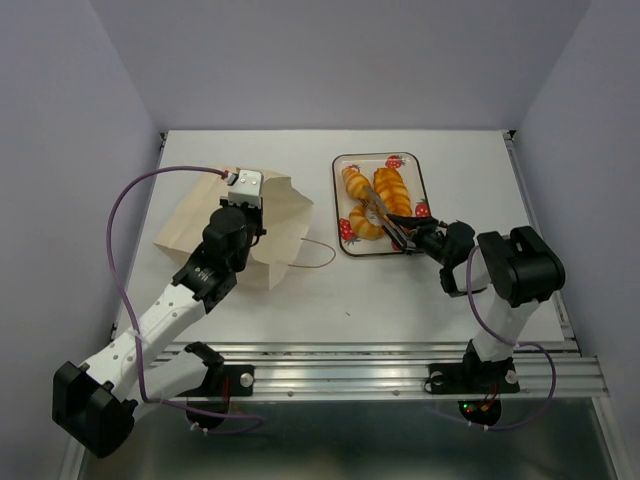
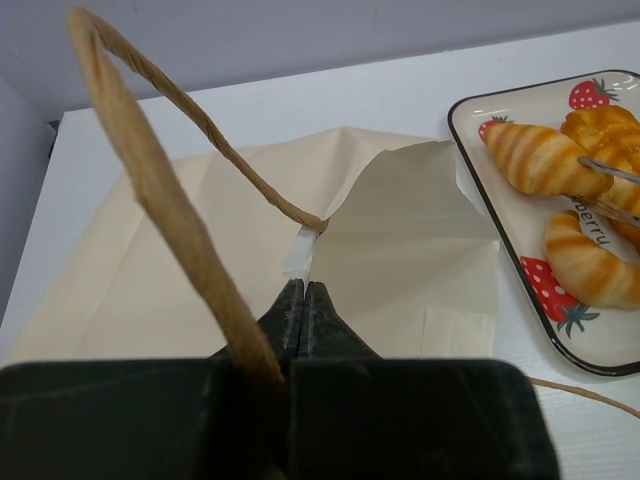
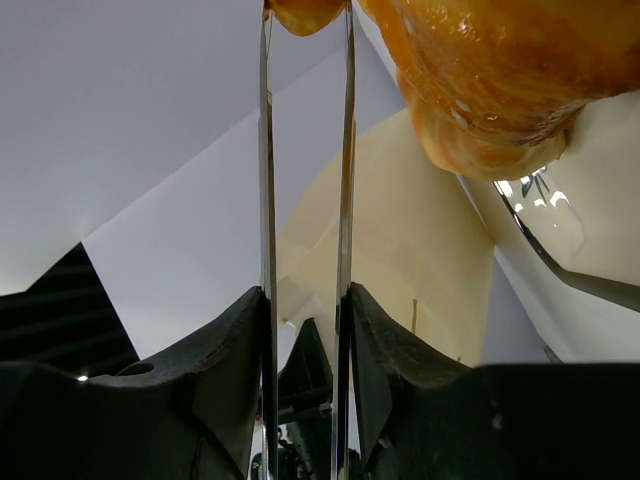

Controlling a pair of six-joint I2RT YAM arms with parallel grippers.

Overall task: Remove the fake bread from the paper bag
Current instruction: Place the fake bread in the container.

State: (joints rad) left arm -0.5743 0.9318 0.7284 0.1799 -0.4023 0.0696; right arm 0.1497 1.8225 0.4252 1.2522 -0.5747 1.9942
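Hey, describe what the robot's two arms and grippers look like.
Both arms are white links between chunky black joints, the left arm and right arm each trailing a thin purple cable. The left gripper and right gripper have matte black, wedge-shaped fingers. Small white markings are visible on the black joint behind the left gripper.

The fake bread (image 1: 393, 188), 3 glossy golden pieces, lies on the tray (image 1: 370, 163); the tan paper bag (image 1: 180, 228) is held up nearby by the left gripper.
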